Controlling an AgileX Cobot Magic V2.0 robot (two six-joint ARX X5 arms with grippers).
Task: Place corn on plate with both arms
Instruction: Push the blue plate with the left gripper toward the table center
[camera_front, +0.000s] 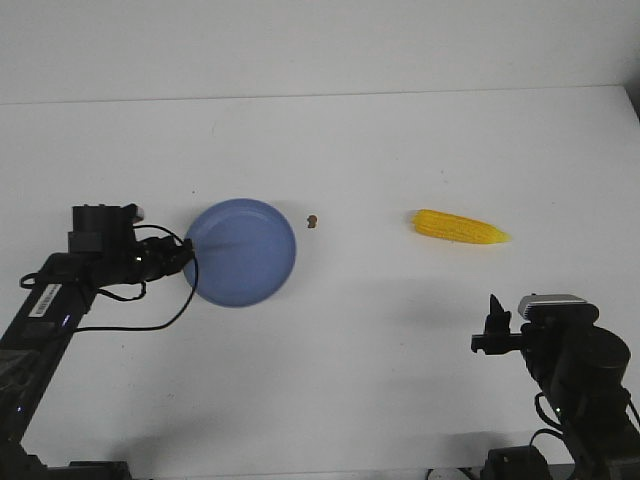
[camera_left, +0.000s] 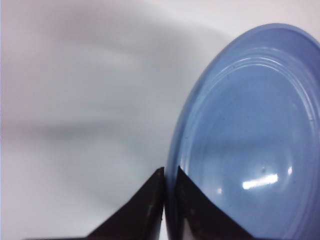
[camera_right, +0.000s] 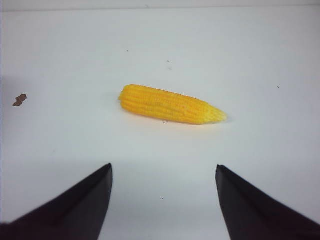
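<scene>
On a white tabletop (camera_front: 380, 370) seen from the front, a bright yellow corn cob (camera_front: 460, 228) lies on its side toward the right, its pointed tip facing right, well apart from a round periwinkle-blue plate (camera_front: 241, 252) toward the left. A tiny brown speck (camera_front: 312, 220) sits just beside the plate's right rim. The left hand (camera_left: 169, 200) has its two black fingers pinched narrowly on the plate's left rim, one finger on each side of the edge, and the left wrist view shows the plate close and tilted in frame. The right hand (camera_right: 164, 190) hangs near the front right of the tabletop with its fingers spread wide and holding nothing; the cob lies ahead of it, crosswise to the gap between the fingers, not yet touched. Several things could go wrong from here. The rim grip is thin, so the plate may slip or tip if moved quickly. The smooth, tapered cob could roll away or squirt out of the fingers if they close near its narrow end instead of its thicker middle. Set down off-centre, it could roll off the shallow rim.
</scene>
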